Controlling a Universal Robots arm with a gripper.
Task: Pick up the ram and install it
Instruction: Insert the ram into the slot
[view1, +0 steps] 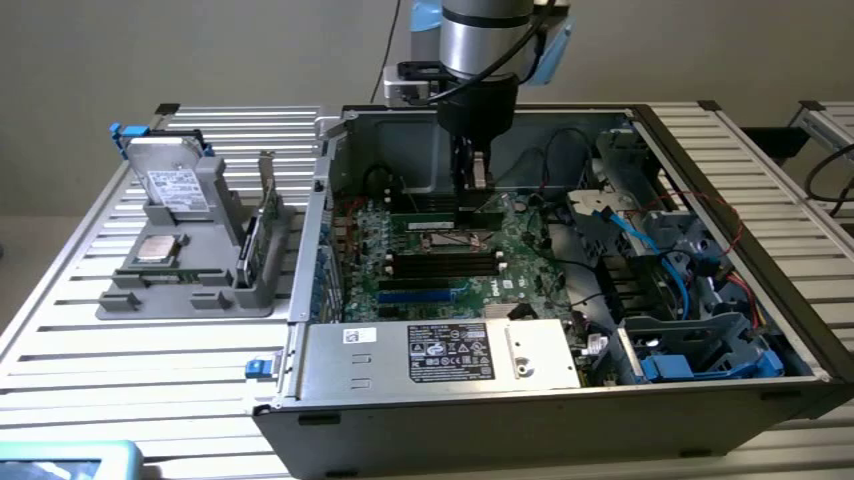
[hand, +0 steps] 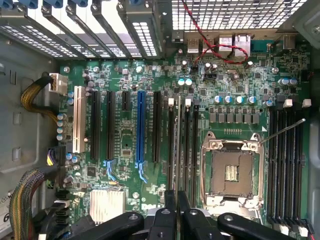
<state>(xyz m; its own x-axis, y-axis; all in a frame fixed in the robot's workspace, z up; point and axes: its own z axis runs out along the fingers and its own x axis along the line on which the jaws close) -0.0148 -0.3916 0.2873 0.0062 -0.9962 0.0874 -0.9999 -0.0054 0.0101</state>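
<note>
Ram showed edge-on in the wrist view, a thin strip running out from between the fingers and lying along the memory slots just beside the empty processor socket. In the exterior view I saw it as a short green bar under the gripper, deep inside the computer case and low over the motherboard. The gripper had its jaws drawn nearly together, clamped on the stick's thin edge.

By my reading the pick-up was done: the stick was in the grip and off the grey holder, which stood on the table at the exterior view's left with the silver processor chip and the taller expansion card in it. The carry to the board looked done as well, since the stick was lined up with a slot. Whether it hung just above the slot or already touched it, I could not tell, so I did not count the seating as finished.
</note>
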